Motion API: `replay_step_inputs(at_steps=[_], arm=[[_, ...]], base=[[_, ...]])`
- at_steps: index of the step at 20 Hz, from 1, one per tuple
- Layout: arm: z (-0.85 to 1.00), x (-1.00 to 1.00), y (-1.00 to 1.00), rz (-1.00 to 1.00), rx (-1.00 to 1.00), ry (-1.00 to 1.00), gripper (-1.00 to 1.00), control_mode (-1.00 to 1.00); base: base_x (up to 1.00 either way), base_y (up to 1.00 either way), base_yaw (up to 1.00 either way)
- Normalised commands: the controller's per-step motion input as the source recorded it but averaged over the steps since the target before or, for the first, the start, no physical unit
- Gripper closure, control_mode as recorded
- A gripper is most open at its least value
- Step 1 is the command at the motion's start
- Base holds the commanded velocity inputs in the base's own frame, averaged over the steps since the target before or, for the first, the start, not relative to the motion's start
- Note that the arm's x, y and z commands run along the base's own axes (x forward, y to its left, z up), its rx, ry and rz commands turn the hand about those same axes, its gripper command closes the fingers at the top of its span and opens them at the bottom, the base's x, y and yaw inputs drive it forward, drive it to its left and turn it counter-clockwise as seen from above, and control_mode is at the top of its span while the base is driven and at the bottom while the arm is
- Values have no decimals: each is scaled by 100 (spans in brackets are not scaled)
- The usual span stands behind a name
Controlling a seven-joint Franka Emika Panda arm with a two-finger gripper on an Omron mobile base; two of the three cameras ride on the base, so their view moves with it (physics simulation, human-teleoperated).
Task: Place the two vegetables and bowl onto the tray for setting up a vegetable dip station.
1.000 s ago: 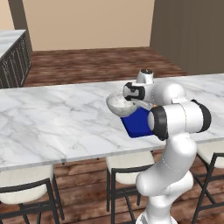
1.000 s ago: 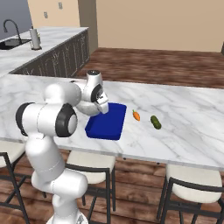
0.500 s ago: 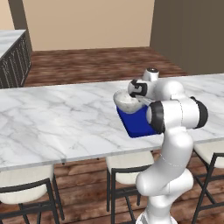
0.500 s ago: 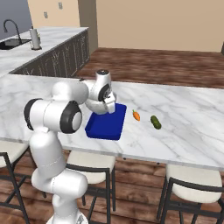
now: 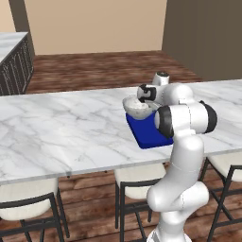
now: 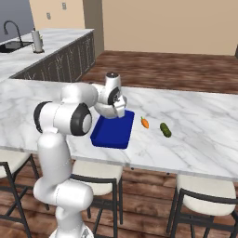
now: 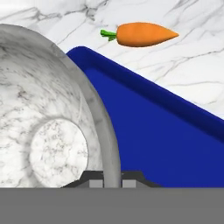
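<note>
**Bowl in my grip above the tray**

My gripper (image 7: 112,178) is clamped on the rim of the one round grey-white speckled stone bowl (image 7: 48,131), held over the single flat deep-blue tray (image 7: 166,144). To the right of the tray lie one orange carrot (image 7: 140,34) and one dark green vegetable (image 6: 164,129), both on the white marble counter (image 5: 56,132).

A long white marble bench (image 5: 61,132) with grey veining runs across the middle of the frame, and black-framed stools with cream seats (image 5: 28,208) are tucked under its near edge, above a dark wood plank floor (image 5: 94,71). In the right base view, a second marble counter on dark cabinets (image 6: 60,60) sits at the upper left, carrying a sink with a dark curved faucet (image 6: 11,32) and a small metal canister (image 6: 37,42) beside it. Tan walls (image 5: 94,23) close off the background.
</note>
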Motion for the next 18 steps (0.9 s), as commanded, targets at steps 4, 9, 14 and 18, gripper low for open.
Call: replay_step_inputs(at_steps=[4,9,14,18], arm=[[0,29,-15,0,2,0,100,-100],[0,28,-19,0,3,0,100,-100],[-4,27,-13,0,1,1,100,-100],[-18,15,-6,0,0,0,100,-100]], base=[[0,0,0],[0,0,0],[0,0,0],[0,0,0]])
